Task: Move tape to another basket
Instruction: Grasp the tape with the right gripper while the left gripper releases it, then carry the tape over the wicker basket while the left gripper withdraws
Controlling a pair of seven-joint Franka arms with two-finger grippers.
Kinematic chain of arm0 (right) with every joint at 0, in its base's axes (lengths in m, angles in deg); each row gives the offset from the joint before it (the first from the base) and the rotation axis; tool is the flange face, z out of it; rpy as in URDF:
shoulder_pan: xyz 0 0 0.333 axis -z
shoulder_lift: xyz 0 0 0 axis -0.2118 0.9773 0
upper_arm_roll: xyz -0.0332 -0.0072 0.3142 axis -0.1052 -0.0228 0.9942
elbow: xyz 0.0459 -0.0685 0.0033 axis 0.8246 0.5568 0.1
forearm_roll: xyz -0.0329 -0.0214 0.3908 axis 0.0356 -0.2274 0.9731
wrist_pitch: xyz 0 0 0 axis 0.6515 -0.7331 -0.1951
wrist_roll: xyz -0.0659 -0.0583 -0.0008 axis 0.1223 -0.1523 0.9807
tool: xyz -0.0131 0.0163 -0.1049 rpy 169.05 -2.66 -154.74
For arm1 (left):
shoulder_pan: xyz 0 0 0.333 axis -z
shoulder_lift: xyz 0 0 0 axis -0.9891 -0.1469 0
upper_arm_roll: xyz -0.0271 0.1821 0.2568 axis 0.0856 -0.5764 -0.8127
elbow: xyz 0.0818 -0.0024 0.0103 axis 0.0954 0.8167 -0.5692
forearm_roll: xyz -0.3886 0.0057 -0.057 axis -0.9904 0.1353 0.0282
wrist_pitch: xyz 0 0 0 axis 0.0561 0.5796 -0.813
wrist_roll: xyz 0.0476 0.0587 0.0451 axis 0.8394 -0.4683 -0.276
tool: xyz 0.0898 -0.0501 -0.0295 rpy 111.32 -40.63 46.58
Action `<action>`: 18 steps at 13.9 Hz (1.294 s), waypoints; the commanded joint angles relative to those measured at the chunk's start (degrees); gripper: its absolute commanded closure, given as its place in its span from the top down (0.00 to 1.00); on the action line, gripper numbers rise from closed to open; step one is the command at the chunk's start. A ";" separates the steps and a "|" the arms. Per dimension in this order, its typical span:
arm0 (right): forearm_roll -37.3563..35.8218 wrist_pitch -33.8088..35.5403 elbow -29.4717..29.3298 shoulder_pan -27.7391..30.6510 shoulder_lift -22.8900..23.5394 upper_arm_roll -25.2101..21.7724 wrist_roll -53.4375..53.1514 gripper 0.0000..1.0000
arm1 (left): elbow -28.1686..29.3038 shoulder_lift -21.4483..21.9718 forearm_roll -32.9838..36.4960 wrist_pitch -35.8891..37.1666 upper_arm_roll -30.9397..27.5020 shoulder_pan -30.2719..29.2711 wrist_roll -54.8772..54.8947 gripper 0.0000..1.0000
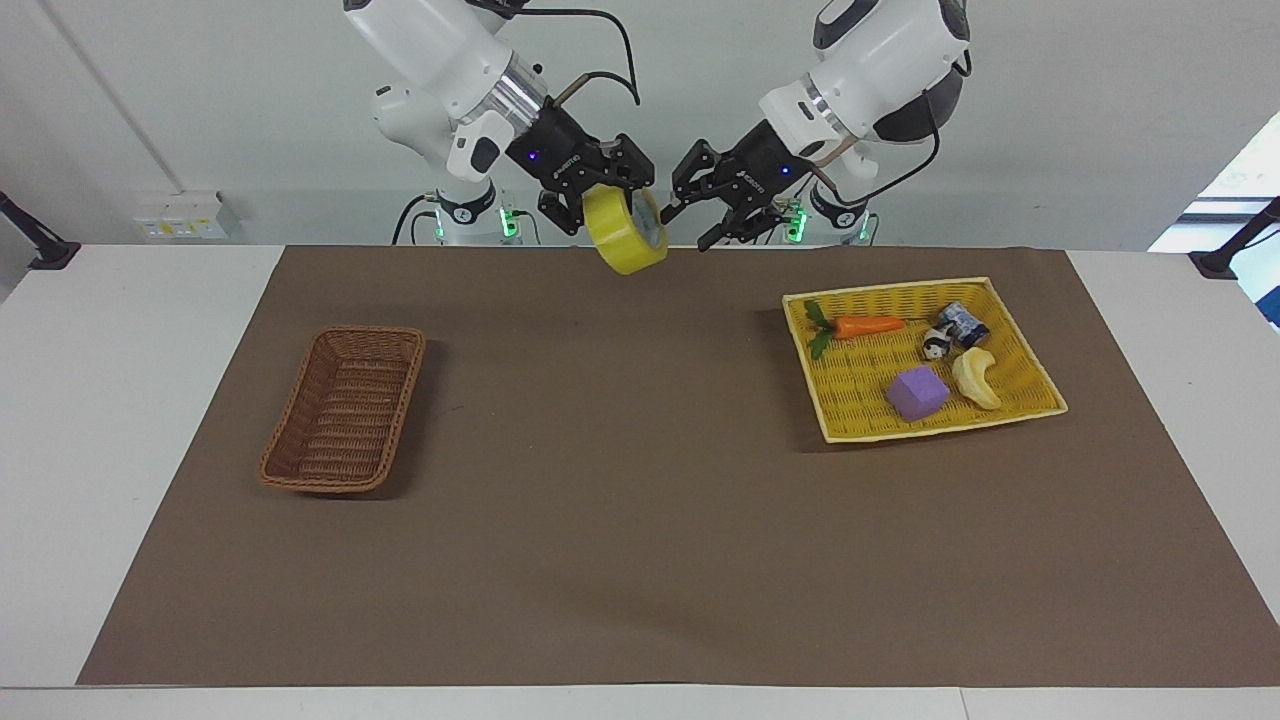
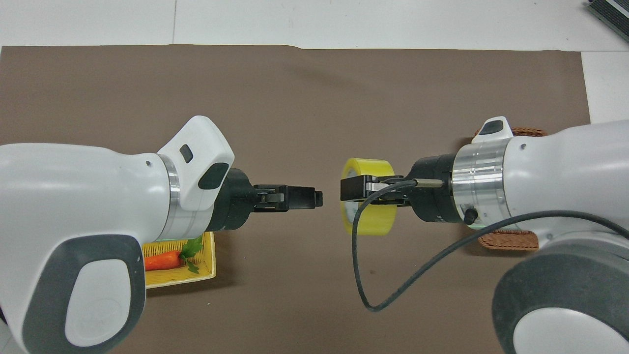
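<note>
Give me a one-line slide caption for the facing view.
Right end effector holds the tape aloft; left end effector open beside it.

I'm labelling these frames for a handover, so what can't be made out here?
- Overhead view: the basket is mostly covered by the right arm.
- Overhead view: the left arm covers all but a corner of the tray.
- Facing view: the dark item in the tray is too small to identify.
- Both views: the tape hides part of the right tool.

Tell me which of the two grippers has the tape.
The right gripper: it is shut on the tape, in the air over the mat. The left gripper hangs open beside it, clear of the roll.
</note>
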 commanded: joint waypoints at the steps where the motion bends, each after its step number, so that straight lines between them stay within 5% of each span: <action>1: -2.95 -0.69 0.60 2.14 -0.66 0.46 -0.27 0.00 | 0.83 2.17 -0.99 1.24 -1.36 0.31 -3.02 1.00; 6: -9.27 1.24 3.14 9.34 -0.31 0.46 2.09 0.00 | 0.21 2.26 4.87 7.03 -1.36 -4.51 -4.17 1.00; 12: -28.16 2.12 5.61 17.78 3.99 0.46 12.44 0.00 | -0.23 2.26 21.04 16.26 -1.62 -12.15 -3.99 1.00; 18: -47.77 -0.94 5.70 20.25 11.20 0.46 18.62 0.00 | -3.38 0.94 33.18 19.52 -1.71 -18.93 -3.46 1.00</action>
